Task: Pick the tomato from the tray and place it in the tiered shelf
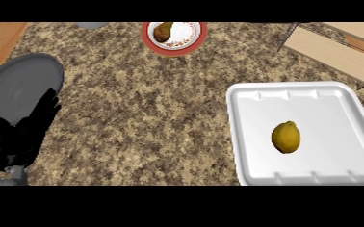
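At the far left the black left hand rests with its fingers straight and released, holding nothing, their tips lying over the lower edge of a dark grey round plate. Up and to the right of the fingertips, near the counter's far edge, sits a red-rimmed white plate carrying a brown pear-shaped piece of food. Well to the right of the fingers lies the white moulded tray, and on its floor the task's fruit, which looks like a yellow, lemon-shaped fruit rather than a red tomato. Farthest from the fingers, at the upper right, the light wooden tiered shelf shows only in part. The right hand is out of view. The likely trouble: the oval fruit could roll on the smooth tray as fingers close, and the tray's raised rim could catch a low approach.
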Robot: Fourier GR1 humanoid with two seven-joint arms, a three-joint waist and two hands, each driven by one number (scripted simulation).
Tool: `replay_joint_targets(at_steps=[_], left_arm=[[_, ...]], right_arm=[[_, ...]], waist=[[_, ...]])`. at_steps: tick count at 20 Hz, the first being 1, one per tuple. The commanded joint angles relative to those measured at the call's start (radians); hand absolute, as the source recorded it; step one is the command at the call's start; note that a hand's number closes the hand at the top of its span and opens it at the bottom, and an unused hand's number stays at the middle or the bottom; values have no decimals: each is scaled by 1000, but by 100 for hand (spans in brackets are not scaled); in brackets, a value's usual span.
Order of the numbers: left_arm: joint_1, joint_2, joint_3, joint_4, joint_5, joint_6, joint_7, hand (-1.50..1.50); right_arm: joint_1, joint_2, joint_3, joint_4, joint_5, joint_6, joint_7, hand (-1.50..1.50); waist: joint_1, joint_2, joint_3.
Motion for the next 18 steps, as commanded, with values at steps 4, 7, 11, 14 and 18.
replay_joint_targets(at_steps=[4, 7, 11, 14, 18], left_arm=[[-16, -28, 0, 48, -31, -11, -39, 0], [-42, 5, 34, 60, -11, -42, -4, 0], [-2, -35, 6, -17, -41, -2, 14, 0], [-8, -20, 23, -15, -39, -27, -5, 0], [36, -45, 18, -47, -42, -25, -1, 0]], right_arm=[[-64, -57, 55, 259, 110, -122, -100, 150], [-54, -116, 29, 319, 106, -117, -169, 150], [-63, -88, 81, 469, 182, -246, -243, 150], [-90, -99, 66, 604, 194, -310, -314, 150], [-148, -116, 16, 698, 167, -350, -353, 150]], waist=[[7, 4, 0], [-1, 3, 0], [9, 5, 1], [11, 6, 1], [10, 4, 1]])
